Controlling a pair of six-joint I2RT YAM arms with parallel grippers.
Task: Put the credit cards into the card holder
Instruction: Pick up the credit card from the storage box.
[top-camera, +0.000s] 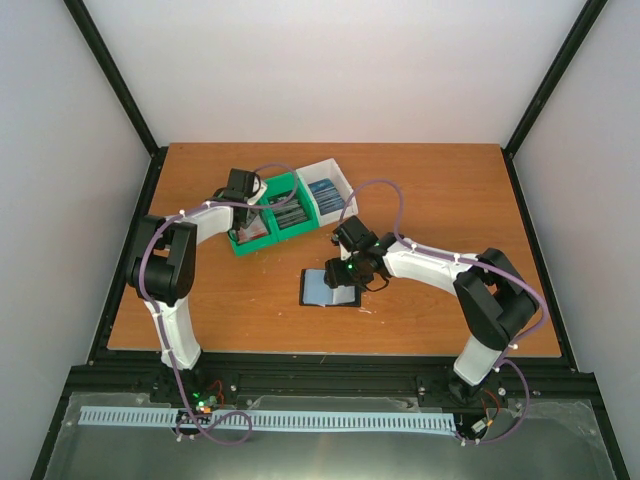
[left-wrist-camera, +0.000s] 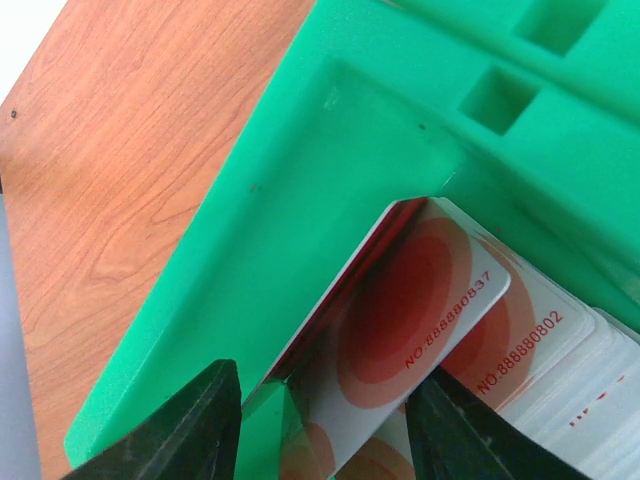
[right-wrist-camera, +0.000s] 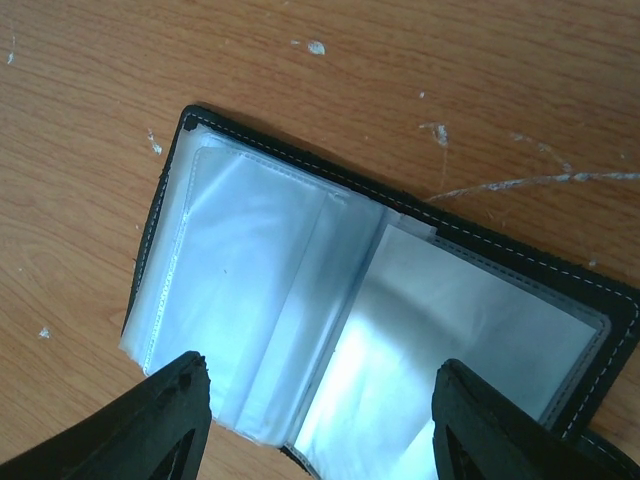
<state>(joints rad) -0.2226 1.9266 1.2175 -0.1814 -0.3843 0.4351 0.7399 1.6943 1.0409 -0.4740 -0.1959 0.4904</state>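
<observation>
My left pincer (left-wrist-camera: 322, 388) hung over the end compartment of the green and white bin (left-wrist-camera: 330, 170) at the far left of the tabletop (top-camera: 450, 190). Its jaws stood partly apart. A stack of red-and-white credit cards (left-wrist-camera: 430, 300) leaned upright in that compartment, and the front card rose into the gap between my fingers. Green plastic showed between the card and one finger, so I had nothing pinched there.

The bin's middle compartment held dark cards (top-camera: 290, 215), and the white end compartment held blue cards (top-camera: 322, 194).

My right pincer (right-wrist-camera: 322, 368) hovered just above the black card holder (right-wrist-camera: 300, 260), jaws wide and holding nothing. The holder lay open and flat on the wood near the middle of the tabletop, well apart from the bin. Its clear plastic sleeves (right-wrist-camera: 250, 250) faced up, with no card in those I could see.
</observation>
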